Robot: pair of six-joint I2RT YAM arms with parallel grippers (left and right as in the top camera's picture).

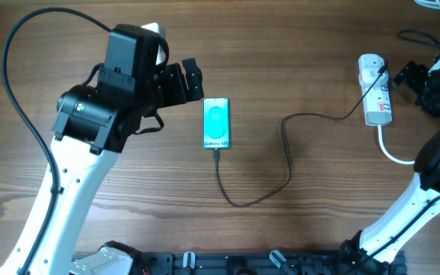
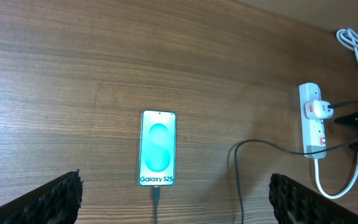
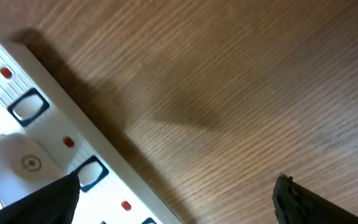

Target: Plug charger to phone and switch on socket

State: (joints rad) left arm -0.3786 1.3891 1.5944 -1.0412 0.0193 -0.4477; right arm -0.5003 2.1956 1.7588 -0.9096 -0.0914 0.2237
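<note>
counter (image 1: 319, 53): brown wood grain, matt, smooth | phone (image 1: 216, 122): glossy glass screen, pale border | power strip (image 1: 374, 90): smooth white plastic, slight sheen, fine grooves on top | charger cable (image 1: 289, 164): thin, black, matt | left end effector (image 1: 186, 80) pads (image 2: 55, 199): black, rough, knurled | left arm link (image 1: 75, 191): white, smooth plastic

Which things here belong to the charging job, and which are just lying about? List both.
Job:
- thin black charger cable
- flat phone with cyan screen
- white power strip with its thick white cord

Lying about:
- nothing loose; only the left arm's own thick black cable
</note>
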